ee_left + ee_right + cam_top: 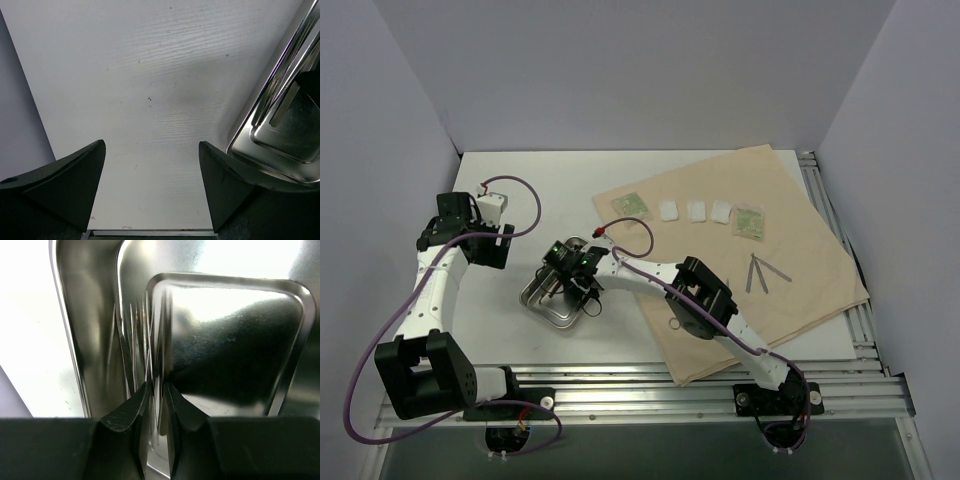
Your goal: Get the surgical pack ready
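Observation:
The steel tray (pixel 542 298) sits on the white table, left of the tan cloth (pixel 800 240). My right gripper (pixel 562 268) hangs over the tray and is just opening around a thin shiny metal instrument (pixel 159 365), whose tip points into the tray (pixel 225 340); I cannot tell if it is scissors or tweezers. On the cloth lie three white gauze squares (pixel 695 211), two green packets (pixel 633 204) (pixel 750 221) and thin grey tweezers (pixel 760 272). My left gripper (pixel 492 250) is open and empty, left of the tray, whose rim shows in the left wrist view (pixel 280 125).
White walls stand close on the left, back and right. The aluminium rail frame (pixel 620 385) runs along the near edge. A small metal ring (pixel 673 322) shows on the cloth beside the right arm's elbow.

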{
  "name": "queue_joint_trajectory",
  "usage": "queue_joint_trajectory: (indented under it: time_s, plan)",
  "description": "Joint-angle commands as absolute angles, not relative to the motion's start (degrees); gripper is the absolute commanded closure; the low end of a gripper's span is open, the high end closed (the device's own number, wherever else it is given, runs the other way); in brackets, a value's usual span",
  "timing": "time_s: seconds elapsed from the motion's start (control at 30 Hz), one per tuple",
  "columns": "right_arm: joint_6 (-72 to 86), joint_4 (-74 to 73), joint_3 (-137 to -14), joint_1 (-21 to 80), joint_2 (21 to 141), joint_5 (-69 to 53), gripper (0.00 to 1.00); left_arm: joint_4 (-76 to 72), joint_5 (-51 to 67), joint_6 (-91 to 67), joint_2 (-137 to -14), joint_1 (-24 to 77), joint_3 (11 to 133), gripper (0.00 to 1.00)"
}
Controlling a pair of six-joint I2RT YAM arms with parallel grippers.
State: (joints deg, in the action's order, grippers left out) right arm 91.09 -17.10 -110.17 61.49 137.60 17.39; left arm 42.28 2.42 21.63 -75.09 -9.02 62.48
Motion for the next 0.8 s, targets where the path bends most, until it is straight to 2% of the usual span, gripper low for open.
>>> queue_joint_trajectory:
  time_s: [0.0, 0.53, 0.63, 0.77]
  plan:
    - [91.7, -23.6, -110.0, 61.8, 137.4, 19.7, 0.86, 40.3, 3.5, 21.6, -73.7, -9.4, 62.8, 0.15]
    - [88.2, -21.2, -109.1, 61.8, 131.8, 23.9, 0.79, 41.0, 3.7, 21.5, -73.9, -9.4, 63.5, 0.15]
    - [80.4, -16.2, -109.0, 61.8, 129.4, 23.6, 0.78, 41.5, 3.8, 21.5, -74.1, -9.4, 64.0, 0.15]
    - [59.8, -11.0, -109.7, 62.0, 124.0, 24.3, 0.78, 42.6, 3.7, 21.6, -74.2, -9.4, 65.4, 0.15]
